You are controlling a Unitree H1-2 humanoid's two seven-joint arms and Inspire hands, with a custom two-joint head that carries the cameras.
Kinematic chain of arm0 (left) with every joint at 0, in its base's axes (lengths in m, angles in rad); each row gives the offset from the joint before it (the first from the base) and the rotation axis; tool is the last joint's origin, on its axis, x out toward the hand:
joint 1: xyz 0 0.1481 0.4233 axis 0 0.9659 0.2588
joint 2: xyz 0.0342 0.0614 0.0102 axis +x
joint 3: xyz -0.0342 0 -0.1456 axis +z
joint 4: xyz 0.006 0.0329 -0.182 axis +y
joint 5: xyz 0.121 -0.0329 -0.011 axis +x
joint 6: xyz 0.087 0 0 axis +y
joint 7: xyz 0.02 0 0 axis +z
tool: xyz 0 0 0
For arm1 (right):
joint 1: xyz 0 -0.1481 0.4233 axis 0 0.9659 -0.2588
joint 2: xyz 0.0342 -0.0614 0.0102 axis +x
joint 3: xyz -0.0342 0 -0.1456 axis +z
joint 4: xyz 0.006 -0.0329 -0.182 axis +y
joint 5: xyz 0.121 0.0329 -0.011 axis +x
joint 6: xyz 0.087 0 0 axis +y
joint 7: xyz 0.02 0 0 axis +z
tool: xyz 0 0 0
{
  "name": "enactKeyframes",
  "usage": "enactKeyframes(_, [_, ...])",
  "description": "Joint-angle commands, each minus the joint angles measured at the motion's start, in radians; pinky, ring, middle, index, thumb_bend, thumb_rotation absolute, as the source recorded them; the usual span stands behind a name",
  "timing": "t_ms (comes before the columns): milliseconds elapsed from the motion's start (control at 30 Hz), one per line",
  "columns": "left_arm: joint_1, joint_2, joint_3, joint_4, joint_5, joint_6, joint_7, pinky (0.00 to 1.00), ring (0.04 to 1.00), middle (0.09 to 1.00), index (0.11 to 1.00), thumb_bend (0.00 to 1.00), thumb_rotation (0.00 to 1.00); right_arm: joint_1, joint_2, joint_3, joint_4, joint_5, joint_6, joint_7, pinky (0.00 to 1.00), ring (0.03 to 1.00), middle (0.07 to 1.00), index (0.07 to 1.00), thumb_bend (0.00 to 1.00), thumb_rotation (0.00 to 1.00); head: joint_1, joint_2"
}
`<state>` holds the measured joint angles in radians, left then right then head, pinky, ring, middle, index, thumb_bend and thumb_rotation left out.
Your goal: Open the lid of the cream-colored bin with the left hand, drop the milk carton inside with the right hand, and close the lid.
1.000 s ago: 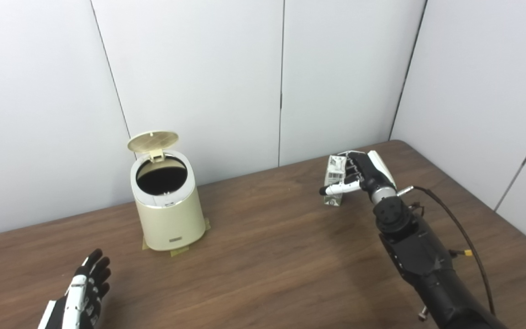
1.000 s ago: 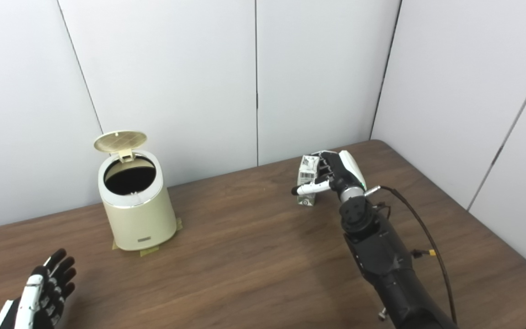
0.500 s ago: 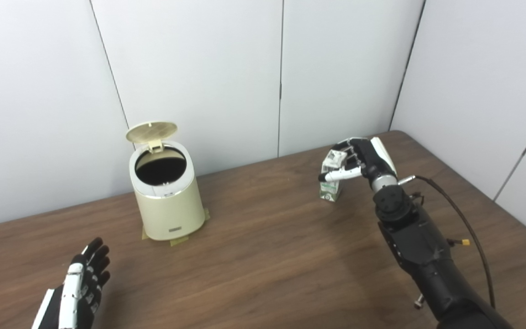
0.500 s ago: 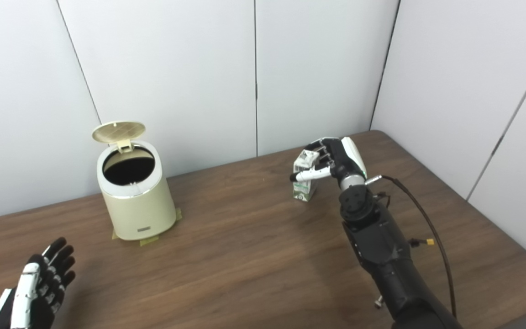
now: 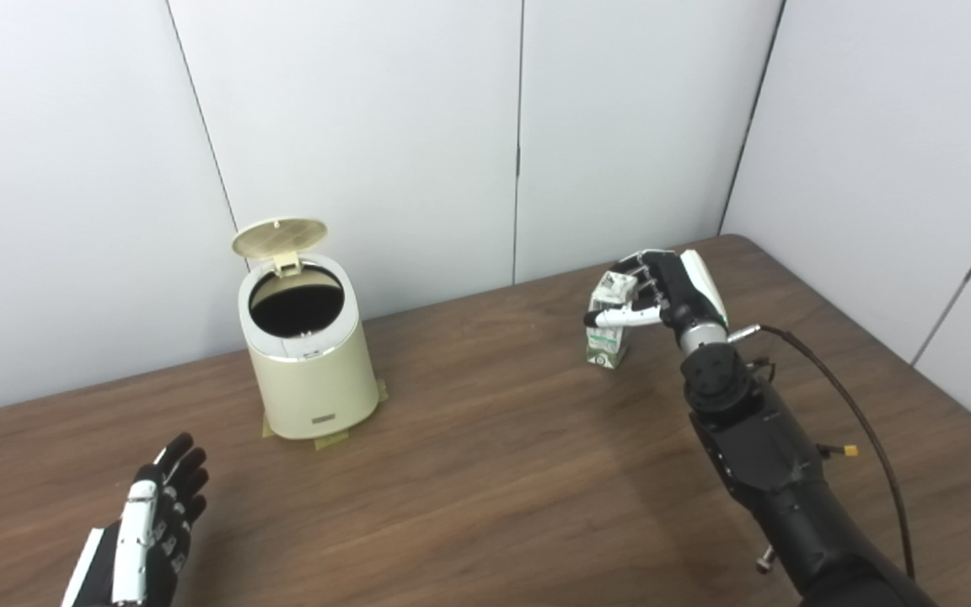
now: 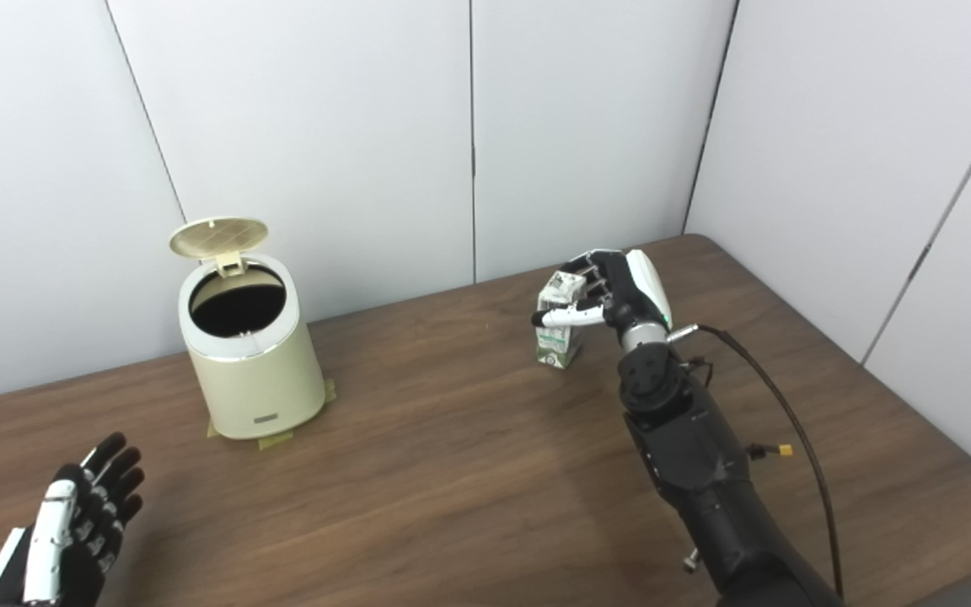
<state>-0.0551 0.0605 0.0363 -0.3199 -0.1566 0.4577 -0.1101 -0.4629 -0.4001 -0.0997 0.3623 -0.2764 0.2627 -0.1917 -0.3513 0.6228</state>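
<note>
The cream-colored bin (image 5: pixel 313 379) stands on the brown table at the left, near the wall. Its round lid (image 5: pixel 279 237) is tipped up and the dark opening shows. My right hand (image 5: pixel 662 295) is shut on the white and green milk carton (image 5: pixel 606 329) and holds it upright, on the table at the right. The bin is well to the left of the carton. My left hand (image 5: pixel 152 531) is open and empty, low over the table at the front left, apart from the bin.
White wall panels close the table's back and right sides. The table's right edge (image 5: pixel 915 371) runs diagonally. A black cable (image 5: pixel 856 421) loops off my right forearm. Tape patches (image 5: pixel 329 438) lie under the bin.
My right hand has closed on the carton, which still stands on the table. The left hand has hardly moved. The camera view has shifted a little.
</note>
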Motion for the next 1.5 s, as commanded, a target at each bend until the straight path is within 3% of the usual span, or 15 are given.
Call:
enactKeyframes(0, [-0.019, -0.006, -0.005, -0.028, 0.004, -0.018, 0.011, 1.00, 0.969, 0.950, 0.945, 0.32, 1.00, -0.026, -0.008, -0.005, -0.053, -0.002, -0.039, -0.012, 0.33, 0.375, 0.485, 0.535, 0.51, 0.00, 0.006, -0.003])
enactKeyframes(300, [-0.019, -0.013, -0.021, -0.023, 0.018, -0.032, 0.019, 1.00, 0.965, 0.948, 0.942, 0.37, 1.00, -0.025, 0.033, 0.030, -0.213, -0.022, -0.080, -0.013, 0.33, 0.377, 0.488, 0.535, 0.51, 0.00, 0.031, -0.002])
enactKeyframes(533, [-0.017, -0.023, -0.033, -0.030, 0.024, -0.028, 0.029, 1.00, 0.963, 0.948, 0.934, 0.33, 1.00, -0.053, 0.101, 0.069, -0.347, -0.032, -0.055, 0.018, 0.36, 0.396, 0.506, 0.507, 0.52, 0.00, 0.073, 0.002])
enactKeyframes(733, [-0.012, -0.039, -0.044, -0.024, 0.018, -0.036, 0.029, 0.99, 0.961, 0.946, 0.932, 0.33, 1.00, -0.113, 0.151, 0.129, -0.471, -0.083, -0.017, 0.061, 0.31, 0.369, 0.492, 0.530, 0.51, 0.00, 0.142, 0.004])
enactKeyframes(833, [-0.009, -0.048, -0.055, -0.016, 0.029, -0.040, 0.033, 0.98, 0.956, 0.943, 0.927, 0.34, 1.00, -0.140, 0.167, 0.149, -0.486, -0.083, -0.048, 0.078, 0.30, 0.363, 0.485, 0.540, 0.51, 0.00, 0.183, 0.003])
enactKeyframes(1067, [-0.004, -0.066, -0.084, -0.003, 0.059, -0.049, 0.033, 0.99, 0.948, 0.949, 0.934, 0.34, 1.00, -0.211, 0.243, 0.183, -0.518, -0.086, -0.018, 0.108, 0.30, 0.368, 0.484, 0.544, 0.51, 0.00, 0.259, -0.008])
enactKeyframes(1167, [-0.001, -0.064, -0.105, 0.001, 0.086, -0.049, 0.035, 0.97, 0.941, 0.952, 0.942, 0.38, 1.00, -0.251, 0.258, 0.211, -0.478, -0.101, -0.072, 0.114, 0.30, 0.368, 0.488, 0.543, 0.51, 0.00, 0.282, -0.015])
enactKeyframes(1333, [0.005, -0.079, -0.119, 0.003, 0.107, -0.057, 0.047, 0.97, 0.942, 0.950, 0.945, 0.40, 1.00, -0.300, 0.299, 0.234, -0.422, -0.126, -0.057, 0.101, 0.30, 0.363, 0.486, 0.548, 0.51, 0.00, 0.319, -0.027])
enactKeyframes(1467, [0.009, -0.094, -0.124, 0.003, 0.121, -0.060, 0.059, 0.98, 0.940, 0.948, 0.943, 0.41, 1.00, -0.325, 0.332, 0.236, -0.328, -0.134, -0.116, 0.063, 0.28, 0.357, 0.486, 0.548, 0.51, 0.00, 0.346, -0.034])
